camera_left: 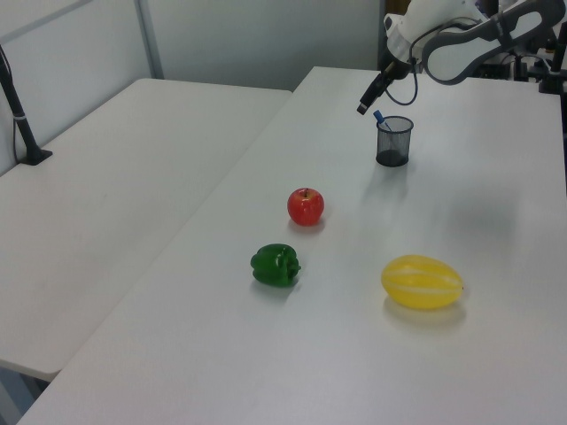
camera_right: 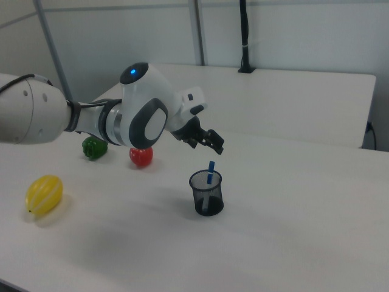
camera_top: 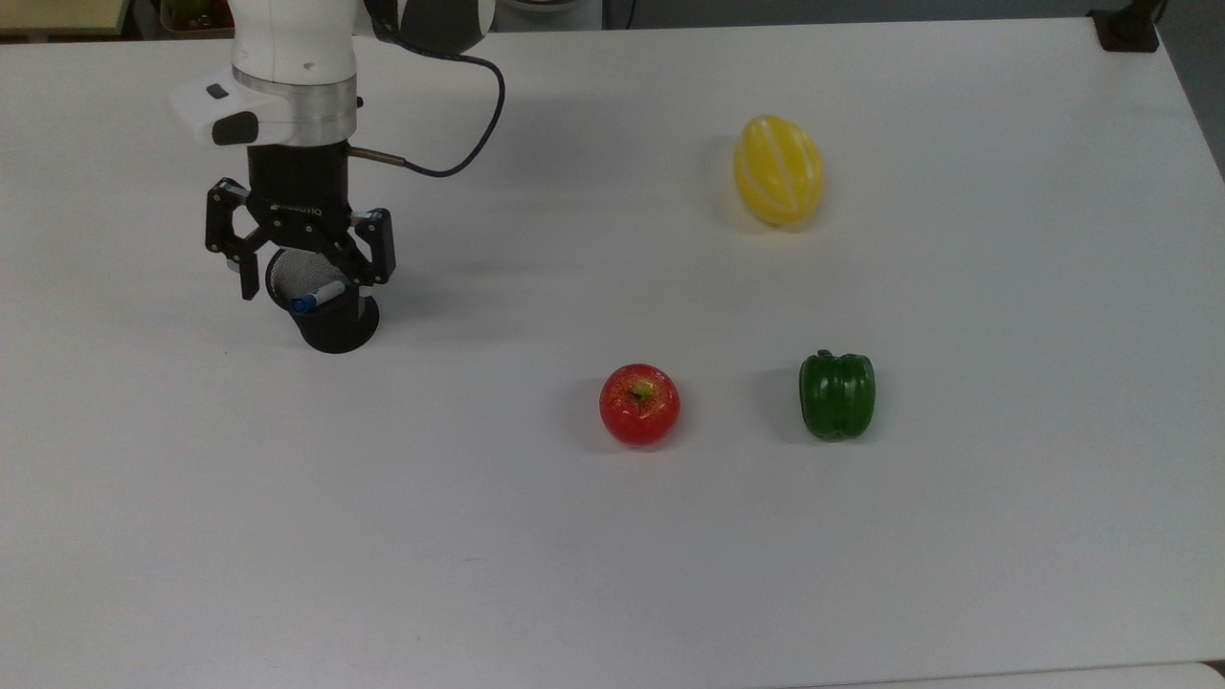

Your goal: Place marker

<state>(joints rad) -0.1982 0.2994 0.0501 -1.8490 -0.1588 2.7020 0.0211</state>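
The gripper (camera_top: 300, 279) hangs open just above the cup (camera_top: 330, 325), near the table's (camera_top: 612, 536) top-view left edge. The marker (camera_top: 317, 296) stands in the cup, blue end up, free of the fingers. Placement looks done; only the retreat is left.

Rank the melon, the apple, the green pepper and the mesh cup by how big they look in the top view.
1. yellow melon, clearly the largest.
2. black mesh cup, partly hidden by the gripper, so its rank is unsure.
3. red apple and green pepper look about alike.
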